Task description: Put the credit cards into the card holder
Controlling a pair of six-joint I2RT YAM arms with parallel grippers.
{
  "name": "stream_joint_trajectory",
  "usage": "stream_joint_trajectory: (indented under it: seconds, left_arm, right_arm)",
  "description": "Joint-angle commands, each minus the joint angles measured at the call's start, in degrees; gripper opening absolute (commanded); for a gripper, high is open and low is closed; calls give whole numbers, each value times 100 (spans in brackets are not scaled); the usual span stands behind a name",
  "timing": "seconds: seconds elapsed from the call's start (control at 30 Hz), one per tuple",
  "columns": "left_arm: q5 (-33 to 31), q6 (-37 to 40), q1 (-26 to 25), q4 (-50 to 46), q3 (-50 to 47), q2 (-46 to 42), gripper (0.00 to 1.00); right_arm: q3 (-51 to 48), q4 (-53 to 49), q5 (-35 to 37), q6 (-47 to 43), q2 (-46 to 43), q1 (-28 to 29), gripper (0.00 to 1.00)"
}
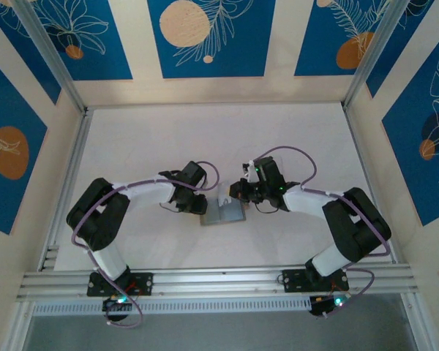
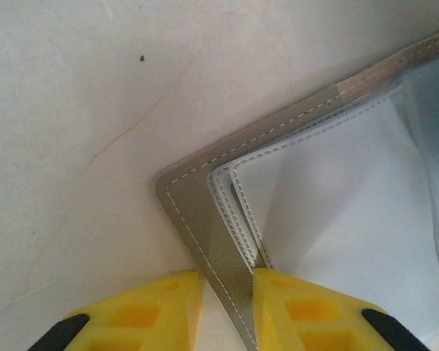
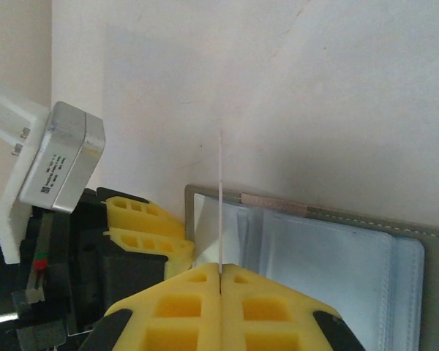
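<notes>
I see the holder [image 1: 221,214] lying open in the middle of the table [image 1: 146,146], between the two arms. My left gripper [image 2: 227,307] has its jaws part open at the edge of the holder's grey cover, near one corner (the stitching runs right between the yellow fingers [image 2: 150,318]). My right gripper [image 3: 220,281] is pinched tight on a white card [image 3: 220,190], held edge-on over the holder's pale blue inside. I cannot tell whether the card touches it.

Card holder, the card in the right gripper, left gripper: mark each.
card holder [image 2: 194,212], left wrist view, grey stitched corner.
credit card [image 3: 220,197], right wrist view, thin upright edge.
left gripper [image 2: 227,276], left wrist view, between fingertips.
</notes>
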Motion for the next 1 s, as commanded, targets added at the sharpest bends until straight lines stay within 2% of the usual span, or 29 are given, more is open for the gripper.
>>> stream_joint_trajectory:
  seconds: [0.0, 0.97]
  left_arm:
    - [-60, 11, -123, -51, -159, 445, 25]
    - [-30, -24, -121, -90, -114, 458, 24]
  right_arm:
    - [-64, 238, -97, 51, 114, 57, 0]
    - [-168, 356, 16, -129, 428, 118, 0]
